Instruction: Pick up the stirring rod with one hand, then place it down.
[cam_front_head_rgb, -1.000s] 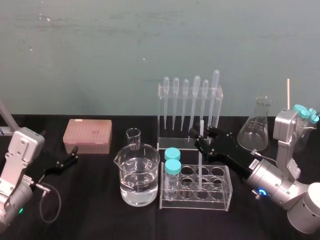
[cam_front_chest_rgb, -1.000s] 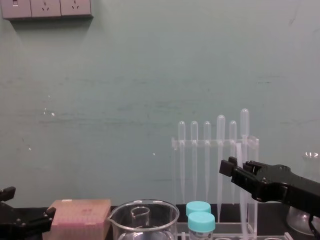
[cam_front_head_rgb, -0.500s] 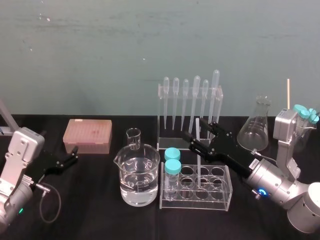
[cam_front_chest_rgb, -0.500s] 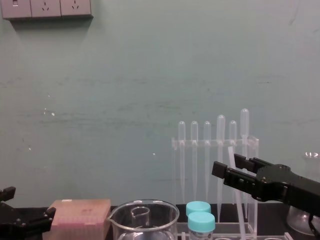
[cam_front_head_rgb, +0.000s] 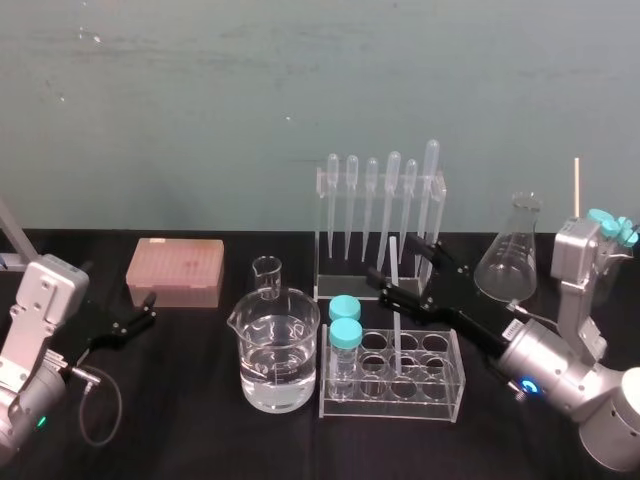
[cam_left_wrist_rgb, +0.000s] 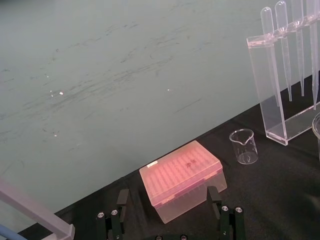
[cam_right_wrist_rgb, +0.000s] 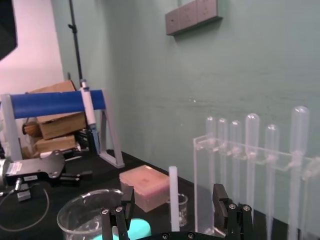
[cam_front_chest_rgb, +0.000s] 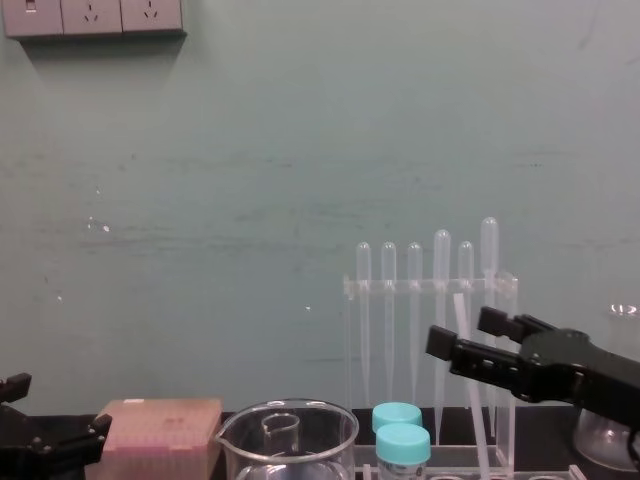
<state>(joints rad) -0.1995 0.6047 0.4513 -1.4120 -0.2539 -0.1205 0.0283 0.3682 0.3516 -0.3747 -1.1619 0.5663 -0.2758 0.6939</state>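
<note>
Head view looks down, chest view sits low and level; both share the stirring rod (cam_front_head_rgb: 394, 262).

Stirring rod (cam_front_head_rgb: 393, 262) in tube rack (cam_front_head_rgb: 441, 386) (pipette rack (cam_front_head_rgb: 345, 283) behind)

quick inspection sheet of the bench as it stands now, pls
Surface: black table, no spills seen.
Job's things: stirring rod leaning, lower end in the tube rack.
Clutter: water-filled beaker, small beaker, pink tip box, pipette rack, two teal-capped tubes, conical flask.
Grippers: right gripper open, fingers either side of the rod, not clamping; left gripper open, parked low near the tip box.
Cables: grey loop beside the left arm.
Surroundings: teal wall, wall sockets.
</note>
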